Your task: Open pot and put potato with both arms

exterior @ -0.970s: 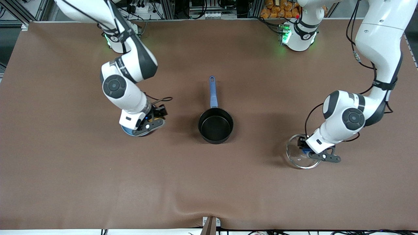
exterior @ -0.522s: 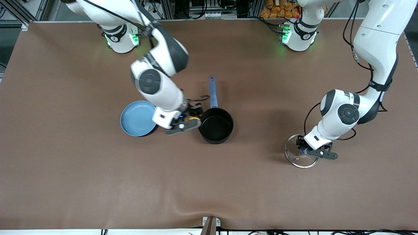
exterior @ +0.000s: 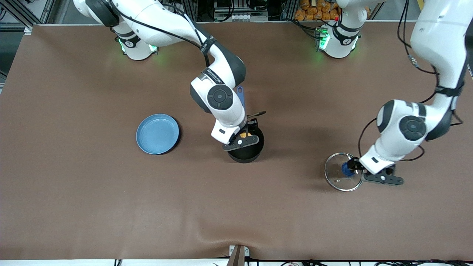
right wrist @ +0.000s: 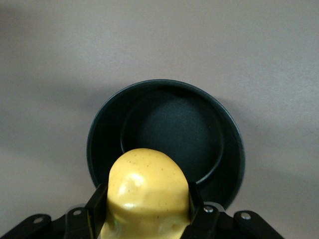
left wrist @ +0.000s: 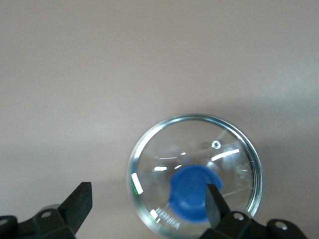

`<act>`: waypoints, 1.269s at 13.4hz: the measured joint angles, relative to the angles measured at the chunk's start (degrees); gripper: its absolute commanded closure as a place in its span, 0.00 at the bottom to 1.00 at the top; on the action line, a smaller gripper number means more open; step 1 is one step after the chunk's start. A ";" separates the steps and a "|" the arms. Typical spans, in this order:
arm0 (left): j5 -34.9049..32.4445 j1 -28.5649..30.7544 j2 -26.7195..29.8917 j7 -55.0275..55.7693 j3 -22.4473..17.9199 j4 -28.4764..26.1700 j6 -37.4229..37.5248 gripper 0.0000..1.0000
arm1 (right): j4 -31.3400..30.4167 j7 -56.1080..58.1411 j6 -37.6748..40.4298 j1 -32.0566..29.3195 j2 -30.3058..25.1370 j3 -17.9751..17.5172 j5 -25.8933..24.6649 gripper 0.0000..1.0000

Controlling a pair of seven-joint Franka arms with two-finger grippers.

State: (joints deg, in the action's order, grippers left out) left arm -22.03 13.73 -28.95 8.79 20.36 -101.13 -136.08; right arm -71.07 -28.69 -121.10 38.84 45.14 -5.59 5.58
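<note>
Lid (exterior: 343,172) flat on my worktop (exterior: 92,207), left end effector (left wrist: 144,206) spread wide above it, gripping nothing | right end effector (right wrist: 144,211) clamps potato (right wrist: 145,191) over pot (exterior: 249,149), seemingly its rim | plate (exterior: 157,133) beside.

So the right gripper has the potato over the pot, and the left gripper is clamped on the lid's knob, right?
Not quite. The left gripper is open, fingers clear of the lid, as the left wrist view shows. The right gripper does hold the potato over the pot.
</note>
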 measured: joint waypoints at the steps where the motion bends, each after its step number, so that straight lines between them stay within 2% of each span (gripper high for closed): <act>1: 0.01 0.01 1.13 1.16 1.19 2.89 5.04 0.00 | 0.03 -0.74 -1.23 0.20 0.87 0.14 -0.10 1.00; 4: 2.92 -0.46 2.93 5.19 4.64 10.02 16.46 0.00 | 0.12 -1.24 -5.36 0.32 3.63 0.36 -0.48 1.00; 9: 4.37 -0.32 3.29 5.76 8.31 19.68 30.47 0.00 | 0.26 -3.00 -6.90 1.29 6.81 0.82 -2.46 1.00; 10: 4.36 -0.33 4.03 5.05 8.87 21.31 32.37 0.00 | 0.30 -3.40 -7.38 1.41 7.19 0.90 -2.46 0.68; 11: 4.36 -0.16 5.54 3.27 8.99 22.44 33.24 0.00 | 0.39 -3.95 -7.75 1.46 7.48 0.92 -2.46 0.01; 12: 4.66 0.63 7.73 1.37 9.02 23.12 34.10 0.00 | 0.53 -5.48 -7.85 1.49 7.64 0.95 -2.46 0.00; 15: 11.25 4.23 14.37 -1.03 9.03 23.38 37.08 0.00 | 1.46 -9.78 -7.90 1.59 7.68 0.95 -2.47 0.00; 17: 12.60 4.55 17.16 -0.73 9.07 23.34 40.14 0.00 | 2.02 -10.49 -7.72 1.62 7.67 0.97 -2.47 0.00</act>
State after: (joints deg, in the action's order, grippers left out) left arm -9.43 18.28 -11.79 8.05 29.43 -77.79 -95.95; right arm -69.06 -39.18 -128.83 40.45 52.82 -4.62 3.11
